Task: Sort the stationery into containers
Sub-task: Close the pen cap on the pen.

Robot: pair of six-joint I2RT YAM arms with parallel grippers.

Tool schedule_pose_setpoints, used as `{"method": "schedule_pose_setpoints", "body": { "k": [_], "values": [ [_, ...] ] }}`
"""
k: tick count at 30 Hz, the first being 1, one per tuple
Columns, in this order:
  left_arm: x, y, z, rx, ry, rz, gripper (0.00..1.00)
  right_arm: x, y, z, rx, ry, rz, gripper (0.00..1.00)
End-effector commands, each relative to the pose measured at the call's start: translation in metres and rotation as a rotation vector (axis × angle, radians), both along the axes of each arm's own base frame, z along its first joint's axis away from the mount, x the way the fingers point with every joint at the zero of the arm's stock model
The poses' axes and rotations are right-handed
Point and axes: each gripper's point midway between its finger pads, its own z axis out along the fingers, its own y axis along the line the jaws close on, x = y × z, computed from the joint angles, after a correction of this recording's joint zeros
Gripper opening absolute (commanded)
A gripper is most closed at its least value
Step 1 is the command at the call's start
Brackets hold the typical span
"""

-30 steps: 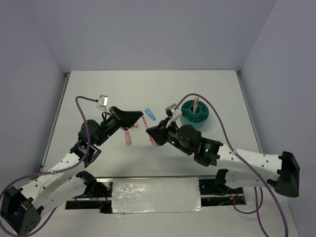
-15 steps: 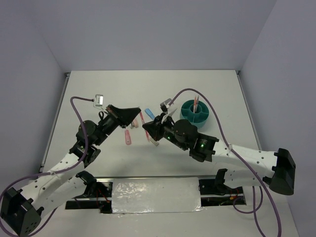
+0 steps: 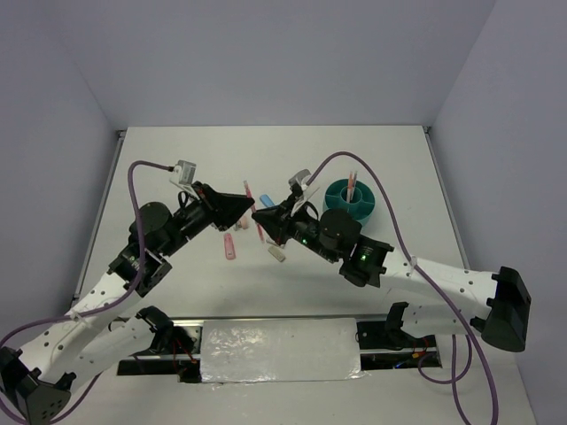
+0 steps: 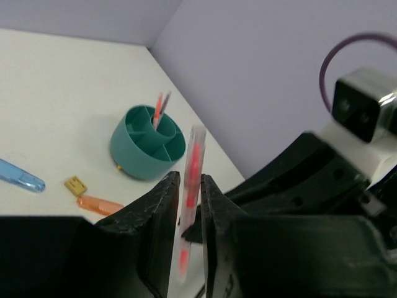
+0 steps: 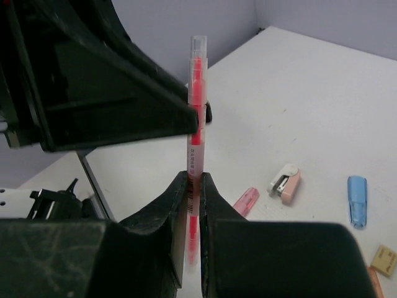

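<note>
An orange-red pen (image 5: 196, 93) stands upright above the table, and my right gripper (image 5: 193, 186) is shut on its lower half. My left gripper (image 4: 190, 186) meets it tip to tip, its jaws on either side of the same pen (image 4: 193, 167) with a thin gap along one jaw. Seen from above, both grippers, left (image 3: 247, 209) and right (image 3: 260, 216), join at the pen (image 3: 248, 191) over the table's middle. The teal container (image 3: 349, 202) stands to their right with two pens (image 3: 352, 184) upright in it.
On the table lie a pink oblong piece (image 5: 245, 200), a small pink-and-white block (image 5: 286, 183), a blue piece (image 5: 356, 198), a tan block (image 4: 75, 184) and an orange piece (image 4: 99, 203). The right arm's purple cable (image 3: 390, 212) arcs over the container.
Both grippers have moved together until their tips meet at the pen. The left jaws have loosened slightly round it, while the right gripper keeps its hold.
</note>
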Motion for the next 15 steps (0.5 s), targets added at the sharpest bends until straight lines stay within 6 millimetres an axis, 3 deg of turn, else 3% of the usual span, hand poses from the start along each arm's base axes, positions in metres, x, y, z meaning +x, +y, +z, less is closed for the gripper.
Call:
{"method": "schedule_pose_setpoints", "body": {
  "k": [1,5,6,7,8,9,11,15],
  "values": [
    [-0.013,-0.009,-0.018,0.084,0.035,-0.078,0.34,0.000,-0.009,0.065,0.174,-0.112,-0.009,0.00],
    [-0.015,-0.011,-0.022,0.085,0.037,-0.096,0.59,0.000,-0.011,0.068,0.187,-0.113,-0.011,0.00],
    [-0.015,-0.012,-0.021,0.084,0.034,-0.102,0.58,-0.001,-0.010,0.068,0.184,-0.112,-0.007,0.00],
    [-0.016,-0.012,-0.020,0.081,0.027,-0.103,0.53,-0.002,-0.009,0.068,0.178,-0.112,0.001,0.00],
    [-0.016,-0.012,-0.021,0.081,0.027,-0.104,0.40,-0.003,-0.006,0.067,0.172,-0.110,0.017,0.00],
    [-0.017,-0.012,-0.019,0.077,0.020,-0.104,0.36,-0.004,-0.004,0.066,0.168,-0.109,0.027,0.00],
    [-0.018,-0.013,-0.014,0.077,-0.008,-0.116,0.18,-0.008,0.001,0.063,0.160,-0.111,0.062,0.00],
    [-0.032,-0.015,0.000,0.060,-0.110,-0.176,0.08,-0.020,0.012,0.058,0.138,-0.124,0.152,0.00]
  ]
}}
